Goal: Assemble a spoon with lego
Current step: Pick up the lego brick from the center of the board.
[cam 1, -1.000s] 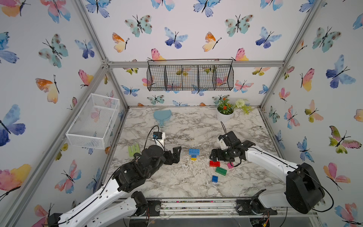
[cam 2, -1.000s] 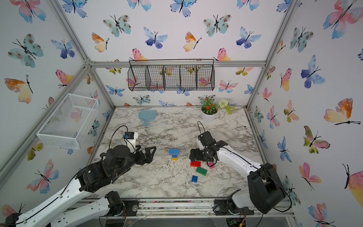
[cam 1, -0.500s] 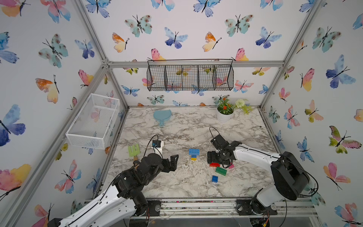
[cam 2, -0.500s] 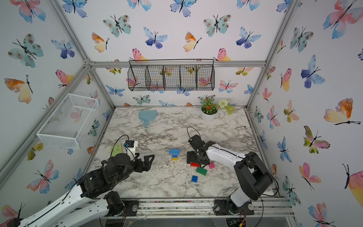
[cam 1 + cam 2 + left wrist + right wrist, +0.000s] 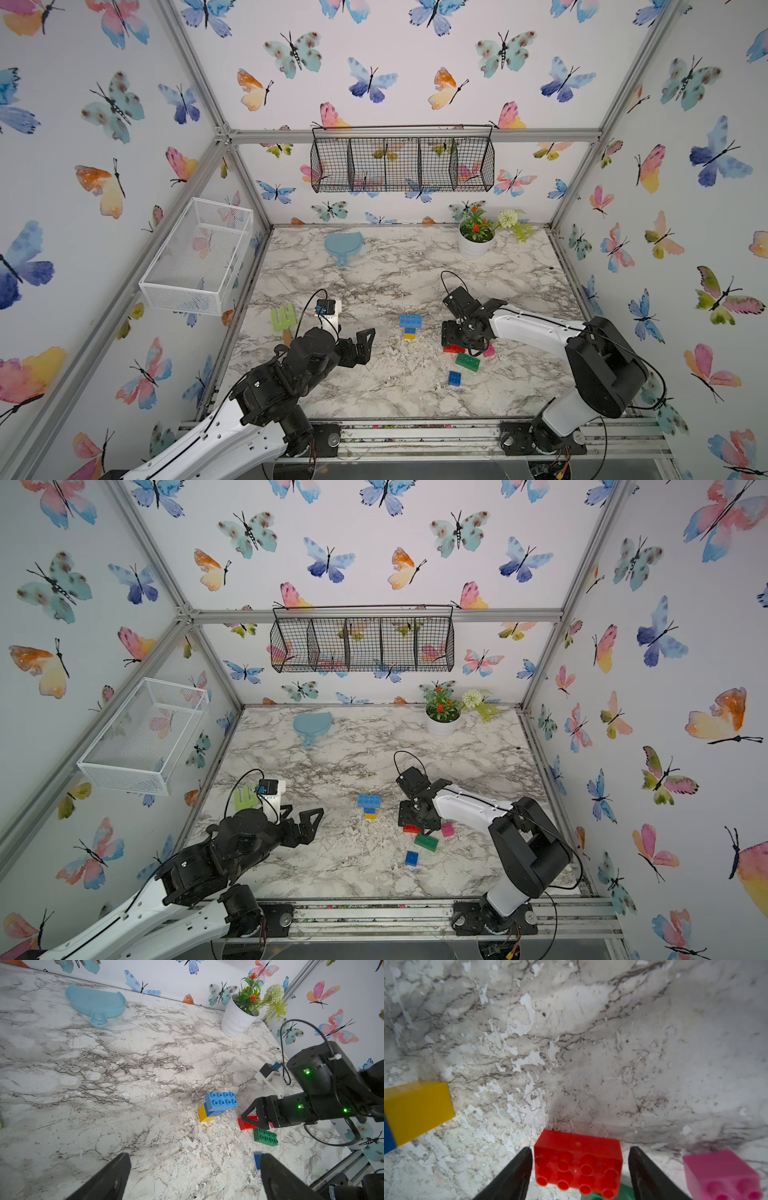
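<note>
In both top views the left gripper [image 5: 362, 341] hangs above the desk [image 5: 374, 282], jaws spread wide with nothing between them. Near the desk's middle lies the joined piece [image 5: 410, 326]: a long light-blue brick on a short blue one and a yellow one. To its right, the right gripper [image 5: 462, 344] is down over the red brick [image 5: 451, 349]. The green brick [image 5: 467, 361], pink brick [image 5: 489, 351] and loose blue brick [image 5: 454, 378] lie close by. A teal paddle [image 5: 343, 247] and a plant pot [image 5: 473, 246] stand at the back, and a green pronged utensil [image 5: 283, 318] lies beside the left arm.

In the left wrist view the left gripper's fingers [image 5: 116, 1178] stand far apart and empty. Beyond them is the joined piece [image 5: 220, 1101], and the right gripper reaches down at the red brick [image 5: 245, 1125], which sits just beside the green brick [image 5: 266, 1136].

In the right wrist view the right gripper [image 5: 580, 1150] straddles the red brick [image 5: 578, 1165], which rests on the desk. One finger is almost against the brick and a slim gap shows at the other, so the brick is not clamped. The pink brick [image 5: 722, 1174] sits apart on one side and the joined piece's yellow end [image 5: 419, 1109] on the other.
</note>
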You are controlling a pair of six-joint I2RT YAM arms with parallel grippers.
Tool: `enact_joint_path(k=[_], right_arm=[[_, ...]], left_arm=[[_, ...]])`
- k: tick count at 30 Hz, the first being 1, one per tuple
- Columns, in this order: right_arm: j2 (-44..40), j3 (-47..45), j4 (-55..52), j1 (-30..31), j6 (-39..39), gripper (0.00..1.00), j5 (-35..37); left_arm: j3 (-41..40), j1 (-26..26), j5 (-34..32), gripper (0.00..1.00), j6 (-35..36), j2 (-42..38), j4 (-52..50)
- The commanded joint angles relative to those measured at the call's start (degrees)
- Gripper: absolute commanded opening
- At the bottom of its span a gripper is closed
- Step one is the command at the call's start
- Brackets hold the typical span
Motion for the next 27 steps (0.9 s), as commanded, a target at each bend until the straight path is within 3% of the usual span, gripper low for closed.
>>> enact_joint_path(k=[1, 15, 27], right_arm=[[0.87, -0.48, -0.27, 0.67, 0.74, 0.75, 1.12], [2.77, -0.93, -0.41, 1.66, 0.76, 0.68, 1.70], [1.27, 4.98, -5.58, 3.44, 0.75, 0.36, 3.97]], left_arm=[[-0.14, 0.29, 0.07, 0.98, -0.12, -0.62, -0.11], [-0.31, 0.23, 0.24, 0.98, -0.38, -0.94, -0.11], [-0.22, 0.24, 0.51, 0.98, -0.38, -1.37, -0.28]])
